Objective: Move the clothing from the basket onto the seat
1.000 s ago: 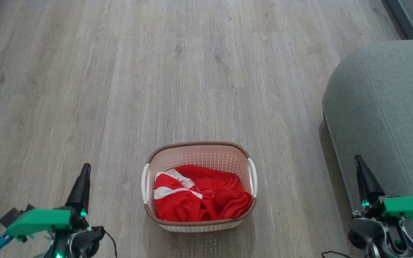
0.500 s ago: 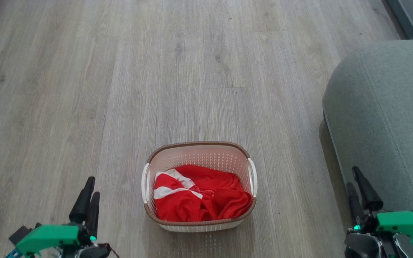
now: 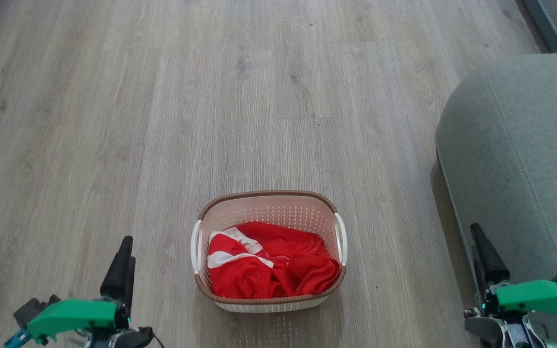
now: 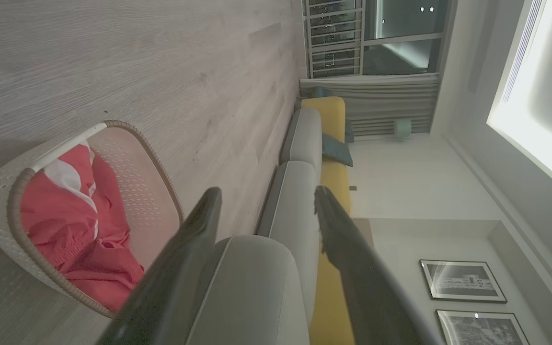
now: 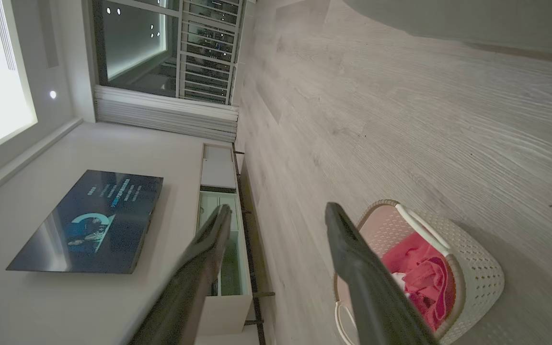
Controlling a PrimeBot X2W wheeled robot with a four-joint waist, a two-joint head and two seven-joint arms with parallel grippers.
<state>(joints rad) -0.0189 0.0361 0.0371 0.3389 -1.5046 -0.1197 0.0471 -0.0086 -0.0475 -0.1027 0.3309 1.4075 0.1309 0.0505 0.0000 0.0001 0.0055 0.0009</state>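
The cream basket (image 3: 264, 194) with a brown rim stands on the wood floor low in the middle of the head view. The red clothing (image 3: 269, 273) with white bands lies crumpled inside it. The grey-green seat (image 3: 515, 159) fills the right side. My left gripper (image 3: 126, 249) hovers left of the basket, open and holding nothing. My right gripper (image 3: 475, 238) is open too, right of the basket at the seat's front edge. The left wrist view shows open jaws (image 4: 267, 191), the basket (image 4: 151, 153), clothing (image 4: 65, 215) and seat (image 4: 252, 287). The right wrist view shows open jaws (image 5: 278, 207), basket (image 5: 477, 268) and clothing (image 5: 419, 278).
Bare wood floor (image 3: 211, 96) stretches ahead and to the left of the basket. A dark grey furniture edge (image 3: 549, 19) sits at the top right. The left wrist view shows a grey and yellow sofa (image 4: 304, 139); the right wrist view a wall screen (image 5: 89, 220) and low cabinet (image 5: 218, 167).
Both grippers went from shut to open. Each sank a little lower in the head view, the left one drifting slightly right. Basket and clothing have not moved.
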